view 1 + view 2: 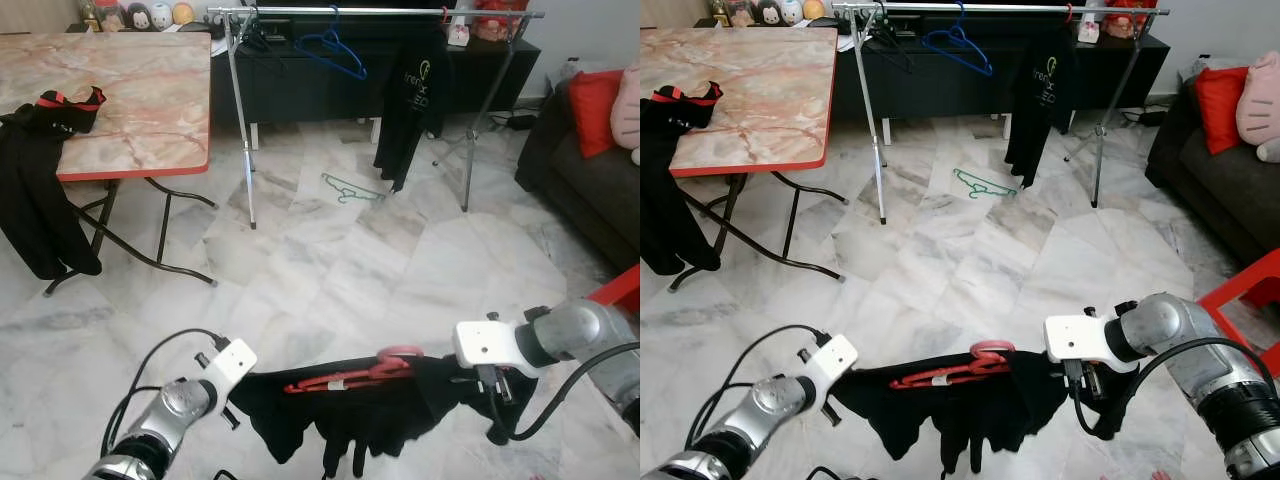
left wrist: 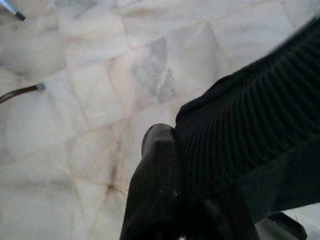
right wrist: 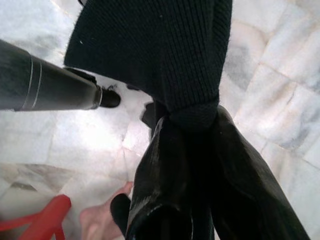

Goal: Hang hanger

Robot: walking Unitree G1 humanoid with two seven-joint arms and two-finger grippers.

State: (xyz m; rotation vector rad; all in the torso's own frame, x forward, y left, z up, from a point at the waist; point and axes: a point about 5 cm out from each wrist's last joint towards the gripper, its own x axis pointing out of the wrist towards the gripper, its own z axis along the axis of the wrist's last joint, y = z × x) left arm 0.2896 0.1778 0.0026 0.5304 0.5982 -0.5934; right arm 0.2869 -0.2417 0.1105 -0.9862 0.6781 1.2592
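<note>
— What's in the room from where you stand?

— Pale marble floor (image 1: 330, 270) all round. A marble-topped folding table (image 1: 120, 100) stands off to the robot's left with a black garment with red trim (image 1: 45, 170) draped over its edge. Ahead is a metal clothes rack (image 1: 380, 14); a black T-shirt (image 1: 412, 100) and a blue hanger (image 1: 335, 50) hang from its rail, and a green hanger (image 1: 350, 188) lies on the floor beneath it. A dark sofa (image 1: 590, 190) with a red cushion (image 1: 597, 108) sits on the right.

— And the robot?

— Both arms are out low in front, with a black shirt (image 1: 350, 405) stretched between them. The left gripper (image 2: 175, 200) has one end of the cloth, the right gripper (image 3: 187, 150) the other.

— Where's the hanger it's meant to hang?

— The red hanger (image 1: 345, 378) lies on the top of that shirt, midway between the two grippers, its hook (image 1: 400, 353) curling up nearer the right one. Neither set of fingers touches the hanger itself; they are on the fabric at either side.

— Fingers apart or together?

— The right fingers (image 3: 155, 170) are pinched on a bunched fold of knit. The left fingers (image 2: 155, 190) press against the cloth edge, clamped on it as far as I can see.
</note>
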